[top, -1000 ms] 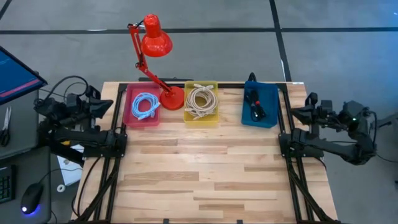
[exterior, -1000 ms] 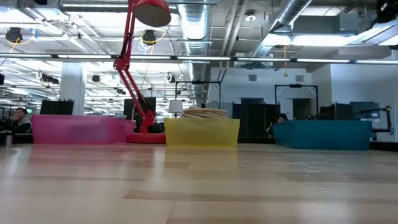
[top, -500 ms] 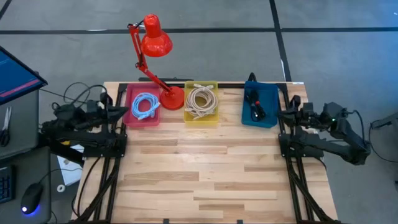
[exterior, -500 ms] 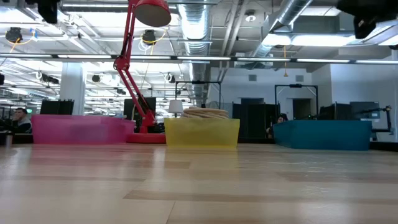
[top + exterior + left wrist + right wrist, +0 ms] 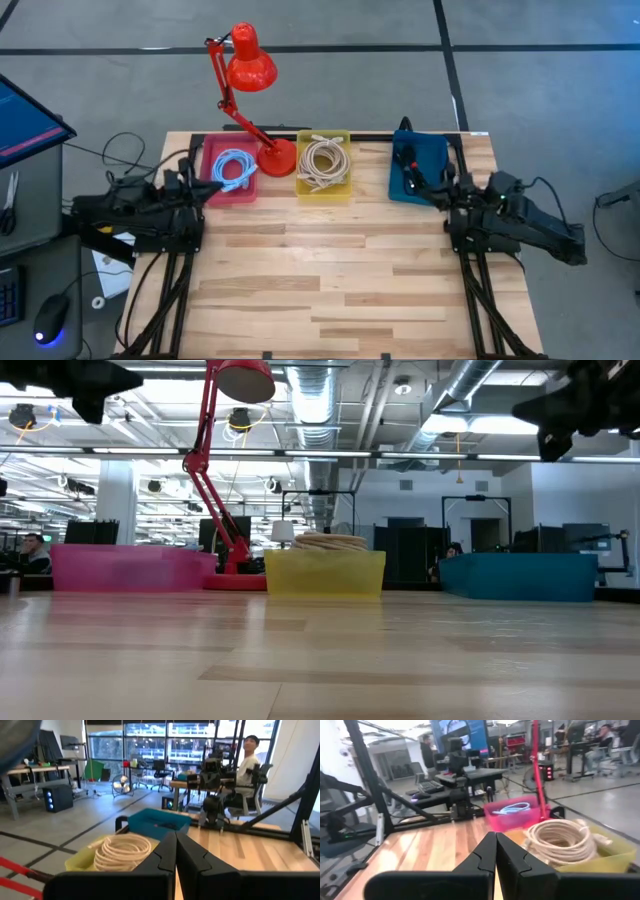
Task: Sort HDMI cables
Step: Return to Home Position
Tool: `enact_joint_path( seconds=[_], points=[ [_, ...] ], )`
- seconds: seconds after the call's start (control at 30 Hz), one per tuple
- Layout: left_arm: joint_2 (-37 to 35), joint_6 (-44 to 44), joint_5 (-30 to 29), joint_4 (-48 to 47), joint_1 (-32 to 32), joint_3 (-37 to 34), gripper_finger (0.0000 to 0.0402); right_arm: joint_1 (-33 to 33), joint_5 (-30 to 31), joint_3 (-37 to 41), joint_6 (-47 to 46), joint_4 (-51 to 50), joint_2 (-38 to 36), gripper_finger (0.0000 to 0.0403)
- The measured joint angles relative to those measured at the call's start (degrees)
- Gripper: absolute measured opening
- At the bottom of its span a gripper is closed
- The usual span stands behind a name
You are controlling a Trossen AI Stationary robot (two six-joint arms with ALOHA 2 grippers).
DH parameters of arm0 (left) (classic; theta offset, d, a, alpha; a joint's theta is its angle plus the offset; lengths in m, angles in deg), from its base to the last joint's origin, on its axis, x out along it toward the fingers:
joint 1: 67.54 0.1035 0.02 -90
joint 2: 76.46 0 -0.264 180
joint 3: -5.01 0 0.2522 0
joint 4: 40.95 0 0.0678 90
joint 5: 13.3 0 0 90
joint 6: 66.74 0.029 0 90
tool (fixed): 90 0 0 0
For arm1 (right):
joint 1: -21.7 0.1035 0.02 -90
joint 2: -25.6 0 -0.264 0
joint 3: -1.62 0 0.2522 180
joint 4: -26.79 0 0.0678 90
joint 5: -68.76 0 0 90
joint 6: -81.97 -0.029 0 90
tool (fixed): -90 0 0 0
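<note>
Light wooden worktop [image 5: 330,280], planks running side to side. Everything on it sits in a row along the far edge: pink bin [image 5: 210,178] at the left, the red lamp's round base [image 5: 277,157] between it and the yellow bin [image 5: 324,192], then the blue bin [image 5: 432,160] off to the right.

**Both arms folded high at the table's sides, grippers closed**

The left arm [image 5: 130,212] is folded high over the left edge of the table [image 5: 330,270]. Its left gripper [image 5: 208,187] points inward, toward the far side. In the left wrist view its two dark fingers [image 5: 166,854] meet with no gap.

The right arm [image 5: 525,225] mirrors this at the right edge, with the right gripper [image 5: 422,183] aimed inward and its fingers [image 5: 486,854] pressed together. In the low view both grippers hang well above the tabletop.
</note>
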Motion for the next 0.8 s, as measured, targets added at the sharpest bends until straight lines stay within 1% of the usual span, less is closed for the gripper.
enact_joint_path(
  seconds=[0.23,0.47,0.73,0.8],
  points=[
    [0.00,-1.19,0.01,1.94,0.00,-3.52,0.0004,0.00,-2.61,6.36,-1.36,11.23,-0.02,0.0000],
    [0.00,-1.41,0.01,2.91,0.00,-5.90,0.0006,0.00,-2.41,8.94,-0.56,12.96,-0.02,0.0000],
    [0.00,-1.41,0.05,3.16,0.01,-8.02,0.0006,0.00,-2.36,15.48,-0.59,21.31,-0.04,0.0000],
    [0.00,-1.41,0.03,3.47,0.00,-8.49,0.0006,0.00,-2.20,15.58,-0.23,20.31,0.00,0.0000]
  ],
)
